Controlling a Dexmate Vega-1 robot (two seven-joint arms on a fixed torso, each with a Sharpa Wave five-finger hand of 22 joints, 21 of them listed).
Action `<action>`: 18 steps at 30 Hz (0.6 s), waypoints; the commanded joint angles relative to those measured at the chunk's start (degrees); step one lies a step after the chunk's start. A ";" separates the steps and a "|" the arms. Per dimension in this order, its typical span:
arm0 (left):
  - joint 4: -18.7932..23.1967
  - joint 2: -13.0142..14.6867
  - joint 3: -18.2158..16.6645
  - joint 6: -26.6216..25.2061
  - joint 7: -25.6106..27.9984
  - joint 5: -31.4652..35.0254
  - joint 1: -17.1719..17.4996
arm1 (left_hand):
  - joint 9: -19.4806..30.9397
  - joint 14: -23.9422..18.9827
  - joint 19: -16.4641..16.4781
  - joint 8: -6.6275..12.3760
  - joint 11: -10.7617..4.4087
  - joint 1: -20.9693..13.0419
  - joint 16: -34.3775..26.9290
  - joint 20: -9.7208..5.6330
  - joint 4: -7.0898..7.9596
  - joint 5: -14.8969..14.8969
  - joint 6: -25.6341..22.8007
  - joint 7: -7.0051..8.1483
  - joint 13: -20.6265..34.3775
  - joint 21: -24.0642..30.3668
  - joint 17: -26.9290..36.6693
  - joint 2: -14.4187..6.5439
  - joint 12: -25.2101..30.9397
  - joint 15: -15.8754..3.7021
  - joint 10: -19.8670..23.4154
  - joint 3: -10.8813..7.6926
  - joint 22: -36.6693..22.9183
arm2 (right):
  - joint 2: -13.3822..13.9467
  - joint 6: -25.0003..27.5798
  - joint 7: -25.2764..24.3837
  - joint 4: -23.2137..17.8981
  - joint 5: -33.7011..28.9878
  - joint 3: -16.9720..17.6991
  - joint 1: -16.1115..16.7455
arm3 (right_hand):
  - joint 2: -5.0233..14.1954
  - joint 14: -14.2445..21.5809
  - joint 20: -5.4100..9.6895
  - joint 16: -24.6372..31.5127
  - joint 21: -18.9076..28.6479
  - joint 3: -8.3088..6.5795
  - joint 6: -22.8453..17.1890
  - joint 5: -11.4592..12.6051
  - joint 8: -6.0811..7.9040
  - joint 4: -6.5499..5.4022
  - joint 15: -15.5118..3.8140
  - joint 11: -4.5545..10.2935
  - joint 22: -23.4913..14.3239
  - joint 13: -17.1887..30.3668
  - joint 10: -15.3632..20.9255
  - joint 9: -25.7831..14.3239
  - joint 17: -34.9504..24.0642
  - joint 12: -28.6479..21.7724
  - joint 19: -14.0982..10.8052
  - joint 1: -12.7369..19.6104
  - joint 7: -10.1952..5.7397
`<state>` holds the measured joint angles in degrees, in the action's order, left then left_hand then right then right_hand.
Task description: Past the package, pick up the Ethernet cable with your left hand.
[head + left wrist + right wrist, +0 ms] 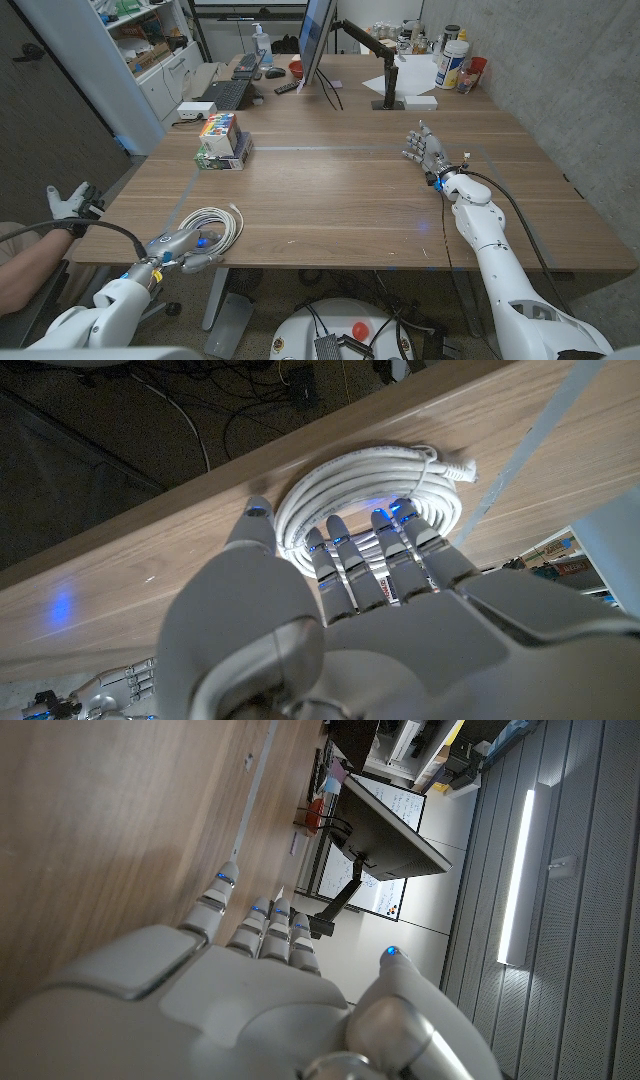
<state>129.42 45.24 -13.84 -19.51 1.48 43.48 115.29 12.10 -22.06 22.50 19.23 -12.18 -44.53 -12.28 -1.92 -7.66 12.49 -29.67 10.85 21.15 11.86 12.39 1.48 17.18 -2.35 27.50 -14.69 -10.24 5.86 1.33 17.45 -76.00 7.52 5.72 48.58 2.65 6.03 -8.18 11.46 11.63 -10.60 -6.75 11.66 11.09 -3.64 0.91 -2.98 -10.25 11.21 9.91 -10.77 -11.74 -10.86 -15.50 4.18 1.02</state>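
A white Ethernet cable (214, 222), wound in a coil, lies near the table's front left edge. Farther back on the left stands the colourful package (222, 138). My left hand (183, 247) hovers at the table's edge just in front of the coil, its fingers stretched toward it. In the left wrist view the left hand (330, 610) has its fingers spread over the near side of the coil (370, 460), and it grips nothing. My right hand (427, 152) stands open on the right side of the table, far from the cable; its fingers (250, 930) are straight.
The wooden table (340, 190) carries a monitor (316, 45), a keyboard (228, 93) and bottles (452, 62) at the back. A person's arm with a gloved hand (66, 201) is at the left edge, beside the table.
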 commanded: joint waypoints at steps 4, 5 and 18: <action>-0.80 0.08 0.29 0.57 1.11 -0.27 0.22 | 0.12 -0.60 0.36 0.49 -0.03 -1.06 -0.14 -0.02 -0.21 0.38 -0.71 -0.15 0.14 -0.03 0.31 -0.46 0.27 -9.92 0.61 -0.23 -0.14 | 0.04 0.08 -0.10 -0.04 -0.09 -0.07 0.03 | 0.14 -0.31 -0.18 0.33 -0.06 0.19 0.31 0.39 0.29 0.02 0.08 0.09 -0.17 -0.02 -0.33 -0.21 -0.04 -0.42 0.09 -0.34 -0.05; -0.80 0.10 0.29 0.55 1.12 -0.28 0.23 | 0.12 -0.60 0.39 0.54 -0.04 -1.28 -0.16 -0.06 -0.28 0.39 -0.79 -0.01 0.16 -0.03 0.33 -0.62 0.27 -9.94 0.66 -0.30 -0.14 | 0.04 0.08 -0.10 -0.03 -0.09 -0.08 0.03 | 0.15 -0.31 -0.16 0.33 -0.05 0.19 0.32 0.39 0.29 0.02 0.08 0.09 -0.17 -0.02 -0.34 -0.21 -0.04 -0.42 0.08 -0.34 -0.04; -1.71 -0.23 -0.09 1.89 3.11 -0.82 0.63 | 0.41 -2.30 1.41 1.45 0.59 -10.04 -1.25 1.08 -1.79 -0.58 -1.38 -1.40 0.94 0.29 1.23 -9.94 0.38 -10.19 2.49 -5.31 -0.21 | 0.06 0.14 -0.20 -0.08 -0.13 -0.05 0.06 | 0.19 -0.30 -0.18 0.34 -0.06 0.18 0.29 0.40 0.31 0.00 0.07 0.17 -0.17 -0.02 -0.30 -0.21 -0.04 -0.44 0.14 -0.34 -0.04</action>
<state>128.39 45.25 -13.63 -18.59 3.07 43.12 115.57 12.09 -23.56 23.54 20.35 -11.66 -52.46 -13.18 -1.11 -9.37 12.06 -31.02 10.13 21.71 11.85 13.39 -6.44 17.42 -2.71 29.46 -18.72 -10.25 5.91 1.43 17.35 -76.03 7.43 5.66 48.60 2.65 6.03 -8.18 11.46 11.63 -10.60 -6.76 11.66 11.09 -3.64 0.91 -2.98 -10.25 11.21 9.91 -10.77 -11.74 -10.86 -15.50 4.18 1.02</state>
